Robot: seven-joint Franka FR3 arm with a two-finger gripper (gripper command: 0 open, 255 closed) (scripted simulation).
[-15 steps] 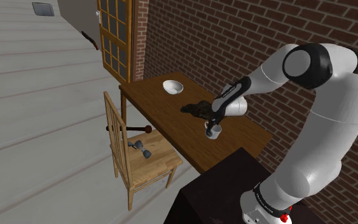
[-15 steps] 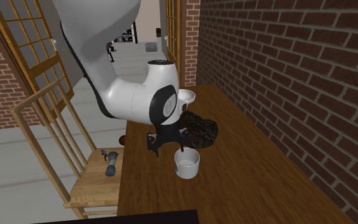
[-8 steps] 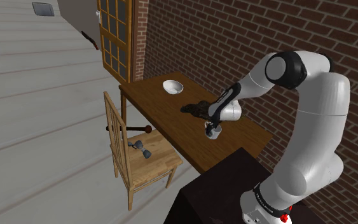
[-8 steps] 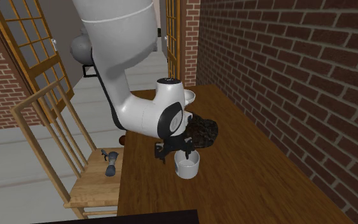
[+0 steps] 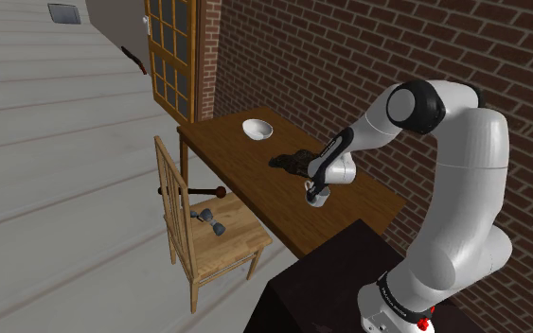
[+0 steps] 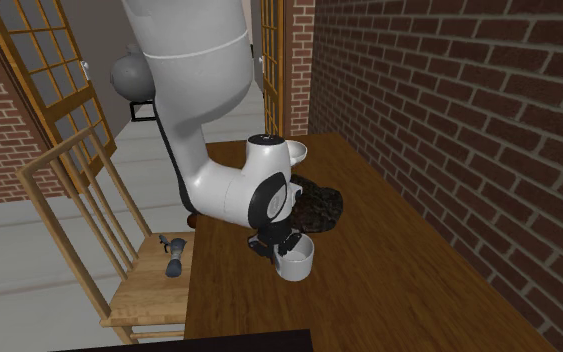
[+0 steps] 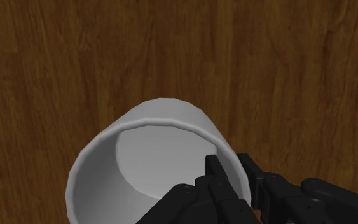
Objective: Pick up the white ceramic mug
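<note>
Here, tool (image 7: 233,175) clasping white mug (image 7: 139,149) wall, upright on table (image 7: 69,63).

Dark heap (image 6: 321,205) just behind mug (image 6: 297,262); bare table (image 6: 399,290) elsewhere around.

A red brick wall (image 5: 302,57) runs behind a dark wooden surface (image 5: 245,180). On the shoulder view's left of the surface stands a pale wooden chair (image 5: 240,241) (slatted back, seat facing the surface). Beyond the wall's far end is a wood-framed door with glass panes (image 5: 169,52). The floor (image 5: 56,170) is pale grey, lined like planks, and evenly lit.
</note>
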